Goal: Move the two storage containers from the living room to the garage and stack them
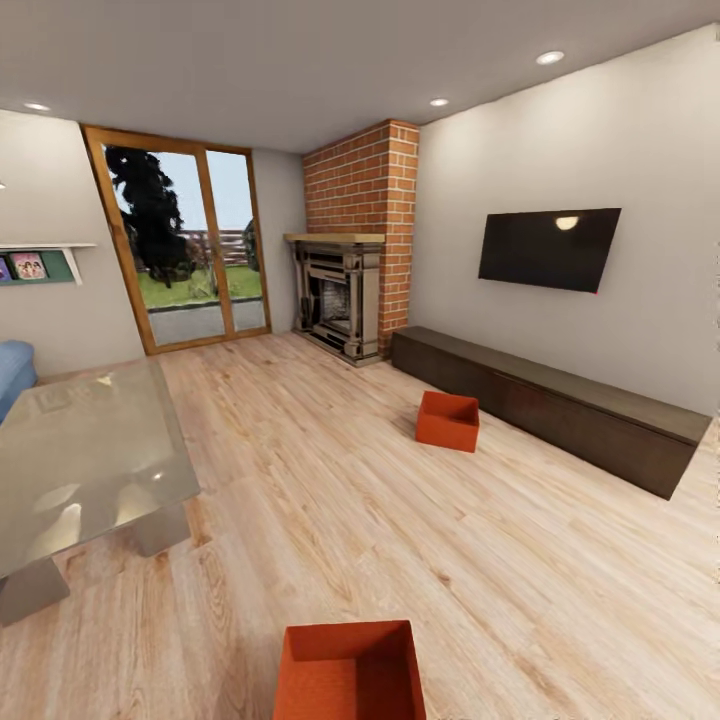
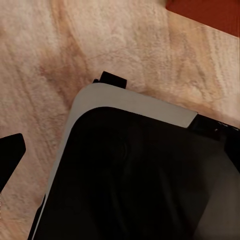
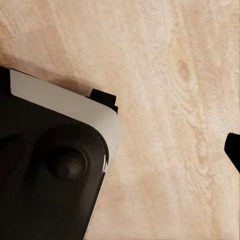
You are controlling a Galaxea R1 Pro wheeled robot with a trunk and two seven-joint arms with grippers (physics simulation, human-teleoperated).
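Observation:
Two orange-red storage containers stand on the light wood floor of the living room. The far container sits in front of the long dark cabinet. The near container lies at the lower edge of the head view, just ahead of me; a corner of it appears in the left wrist view. My left gripper hangs over my own dark base, one black fingertip at the frame edge, nothing held. My right gripper hangs likewise, with one fingertip showing, empty.
A glass-topped table stands at the left, with a blue sofa edge behind it. The brick fireplace, the wall TV and a glass patio door line the far walls. Open plank floor lies between me and the far container.

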